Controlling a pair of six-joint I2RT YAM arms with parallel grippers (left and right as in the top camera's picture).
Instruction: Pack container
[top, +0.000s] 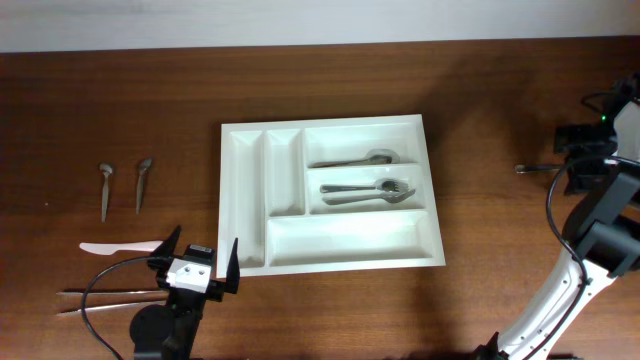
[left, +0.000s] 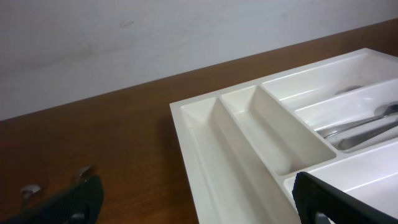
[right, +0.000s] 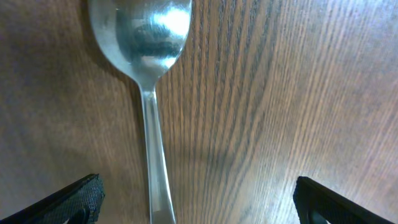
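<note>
The left claw (top: 200, 255) is held wide open, empty, beside the white plastic cutlery tray (top: 345, 243); the right claw (right: 199, 208), likewise, over a steel spoon (right: 148, 93).

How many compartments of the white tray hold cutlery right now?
2: the top wide compartment and the middle wide compartment of the container; its other three look bare.

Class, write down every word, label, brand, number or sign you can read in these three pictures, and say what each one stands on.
None: no word, label, brand, number or sign can be read in any view. The large white rectangular plastic cutlery tray is plain, the shiny metal spoon on the brown wooden table shows no stamp, and the black-and-white left claw bears no legible marking.
</note>
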